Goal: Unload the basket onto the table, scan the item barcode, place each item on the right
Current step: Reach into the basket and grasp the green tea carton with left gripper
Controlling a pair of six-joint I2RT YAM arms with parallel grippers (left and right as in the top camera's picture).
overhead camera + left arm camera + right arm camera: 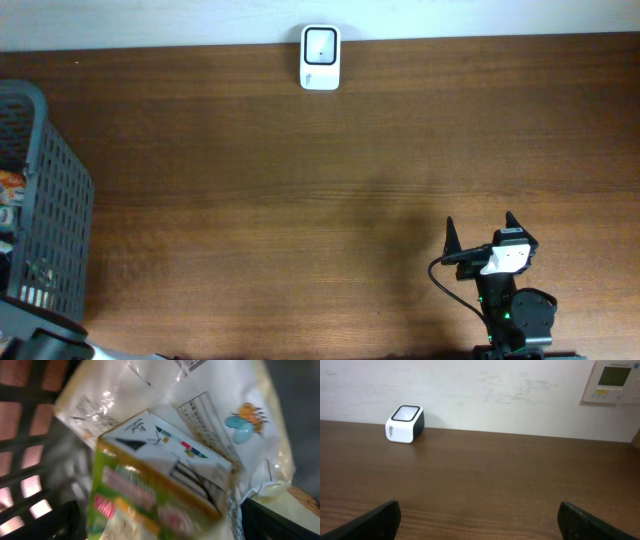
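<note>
In the left wrist view, a green and orange box [155,480] with a white printed face lies tilted on a clear plastic bag [220,410] inside the dark basket [25,435]. The picture is blurred. My left gripper [160,525] is open, with its dark fingers [65,520] standing wide on either side of the box's lower end. I cannot tell whether they touch it. The white scanner [320,57] sits at the table's far edge and also shows at the left in the right wrist view. My right gripper [481,225] is open and empty above the table's near right, with the gripper [487,522] over bare wood.
The grey mesh basket [40,200] stands at the table's left edge with packets [8,190] inside. A wall panel [612,381] hangs behind the table at the right. Part of the left arm [50,345] shows at the bottom left corner.
</note>
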